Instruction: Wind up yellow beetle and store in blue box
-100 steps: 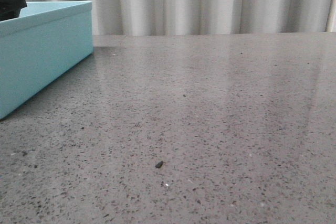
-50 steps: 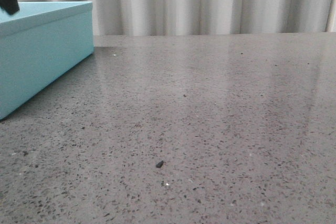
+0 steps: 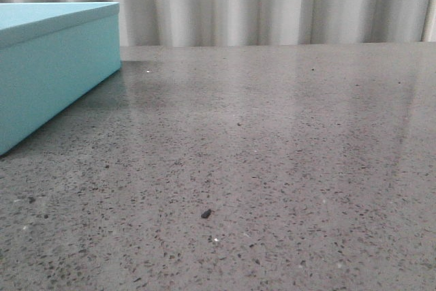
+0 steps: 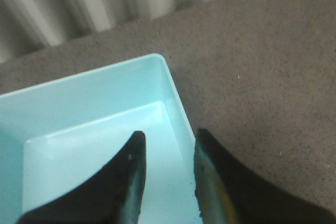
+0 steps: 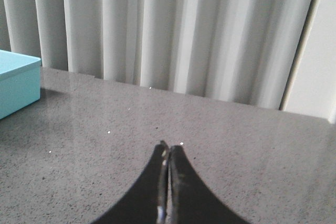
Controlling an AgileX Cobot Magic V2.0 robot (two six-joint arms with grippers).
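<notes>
The blue box (image 3: 54,66) stands at the far left of the table in the front view. From above in the left wrist view it is open, with its pale inside (image 4: 94,129) bare where it shows. My left gripper (image 4: 169,136) is open and empty, hovering over the box's corner, one finger over the inside and one over the rim. My right gripper (image 5: 168,146) is shut and empty above the bare table, the box (image 5: 18,82) well off to its side. The yellow beetle is not in any view. Neither gripper shows in the front view.
A grey speckled stone table (image 3: 272,155) fills the front view, with a small dark crumb (image 3: 206,214) near the front. A pleated white curtain (image 3: 272,1) hangs behind the table's far edge.
A dark part of my left arm stood above the box at the front view's left edge. It rose and is now out of that view.
</notes>
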